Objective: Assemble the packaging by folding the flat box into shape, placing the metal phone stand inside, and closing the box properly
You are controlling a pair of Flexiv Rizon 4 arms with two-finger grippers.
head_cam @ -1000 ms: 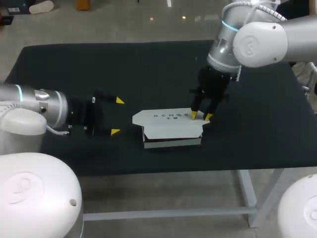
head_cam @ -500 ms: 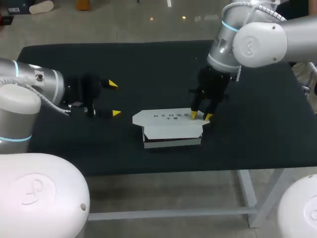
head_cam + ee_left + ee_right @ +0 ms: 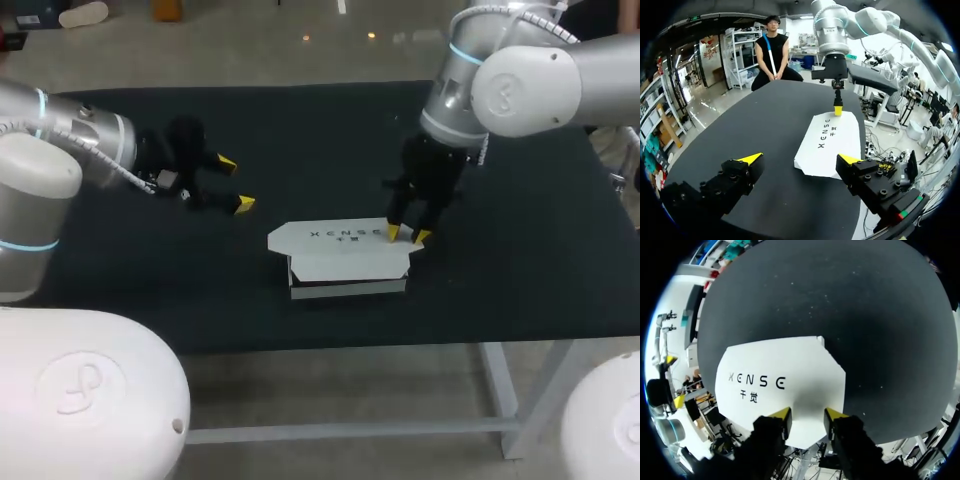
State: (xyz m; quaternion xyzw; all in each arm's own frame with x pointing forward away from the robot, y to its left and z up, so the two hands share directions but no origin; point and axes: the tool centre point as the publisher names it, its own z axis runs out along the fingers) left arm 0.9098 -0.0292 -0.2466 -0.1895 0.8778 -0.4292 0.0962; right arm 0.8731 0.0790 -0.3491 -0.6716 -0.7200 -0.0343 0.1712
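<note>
The white box [image 3: 345, 262] sat near the table's [image 3: 300, 130] front edge (lid down, contents hidden). The right gripper [image 3: 406, 235], fingers slightly apart, rested its tips on the lid's end, likely pinning it flat. The left gripper [image 3: 235, 184] hovered spread wide, well apart.

Bright, even overhead light; the white box [image 3: 345, 262] glares against the black table [image 3: 300, 140], shadows faint.

the white box [image 3: 345, 262] stands folded into shape, low and level, its broad lid flap with clipped corners and dark print lying flat on top. its right end is just under the right gripper [image 3: 406, 235]; its other end is well apart from the left gripper [image 3: 235, 184].
</note>
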